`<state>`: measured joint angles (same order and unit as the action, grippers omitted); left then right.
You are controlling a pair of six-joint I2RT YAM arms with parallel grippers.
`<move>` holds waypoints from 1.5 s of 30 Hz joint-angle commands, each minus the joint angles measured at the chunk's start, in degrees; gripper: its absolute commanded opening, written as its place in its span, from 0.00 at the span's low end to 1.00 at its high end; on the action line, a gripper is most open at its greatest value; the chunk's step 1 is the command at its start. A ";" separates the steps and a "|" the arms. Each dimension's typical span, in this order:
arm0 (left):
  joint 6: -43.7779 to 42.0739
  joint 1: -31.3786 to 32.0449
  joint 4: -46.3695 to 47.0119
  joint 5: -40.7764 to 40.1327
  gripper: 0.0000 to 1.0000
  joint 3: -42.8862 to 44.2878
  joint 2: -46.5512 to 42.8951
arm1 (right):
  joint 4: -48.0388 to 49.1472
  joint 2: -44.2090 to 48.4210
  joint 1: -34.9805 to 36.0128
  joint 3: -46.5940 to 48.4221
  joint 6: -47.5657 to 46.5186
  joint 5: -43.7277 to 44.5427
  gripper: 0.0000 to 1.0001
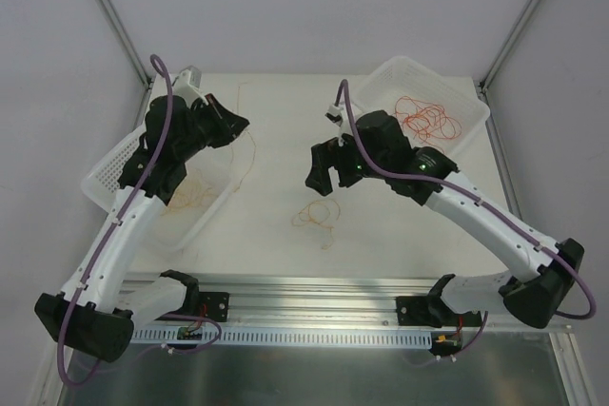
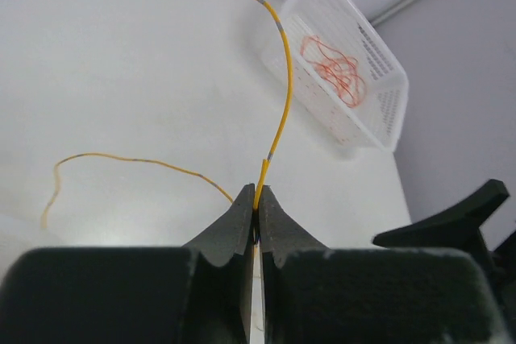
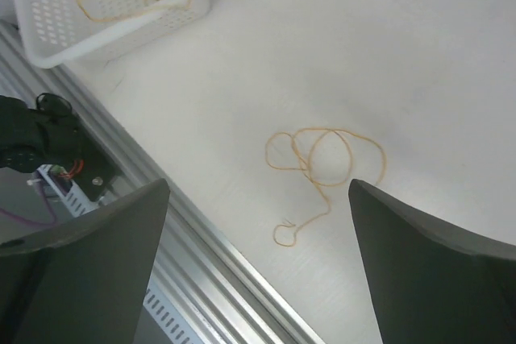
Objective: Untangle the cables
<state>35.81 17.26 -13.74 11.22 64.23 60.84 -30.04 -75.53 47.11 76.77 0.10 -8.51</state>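
Left tool (image 2: 256,197) is clenched tight, its tips pinching a yellow cable (image 2: 284,94). The strand rises out of the tips and curves away toward the far side, and another run trails off to the left over the worktop (image 1: 285,135). The tool sits just by the right-hand side of the left basket (image 1: 100,178), where a heap of yellow-orange cables (image 1: 195,197) lies. Over to the right tool (image 3: 258,207): released, jaws spread wide with nothing between them. It hovers above a loose tangle (image 3: 326,155) of yellow-orange loops lying mid-worktop, with a curled tail pointing toward the near edge. Far right, the right basket (image 1: 404,66) holds the red-orange cables (image 1: 428,119), touched by neither tool.
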 commanded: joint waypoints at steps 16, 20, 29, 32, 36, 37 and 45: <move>-22.89 -14.35 -14.65 -20.36 0.09 3.56 2.08 | -4.15 6.80 -2.55 -8.39 -1.86 12.12 1.00; -23.51 -16.64 -14.48 -20.89 0.35 -0.15 6.21 | -3.80 5.66 -2.64 -8.92 -1.77 11.50 1.00; -23.34 -16.64 -15.44 -11.94 0.98 -1.38 4.91 | -4.23 4.77 -2.64 -10.50 -1.68 14.22 0.99; -22.02 -15.15 -15.53 -5.26 0.97 -3.14 3.68 | -4.41 4.16 -3.08 -11.73 -0.45 15.81 1.00; -21.31 -9.27 -15.53 -4.89 0.95 -5.34 2.27 | -3.80 3.37 -4.48 -13.84 2.53 15.63 0.95; -20.70 -8.56 -15.53 -5.94 0.94 -6.12 2.27 | -3.62 3.19 -5.01 -14.28 2.89 14.76 0.94; -15.51 -11.09 -15.44 -20.01 0.75 -5.35 4.10 | -2.65 2.49 -5.36 -16.13 4.12 11.77 0.86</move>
<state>17.21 8.05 -29.87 -3.03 56.97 64.25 -33.91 -73.38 41.80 60.75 2.81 4.54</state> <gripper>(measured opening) 0.750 0.864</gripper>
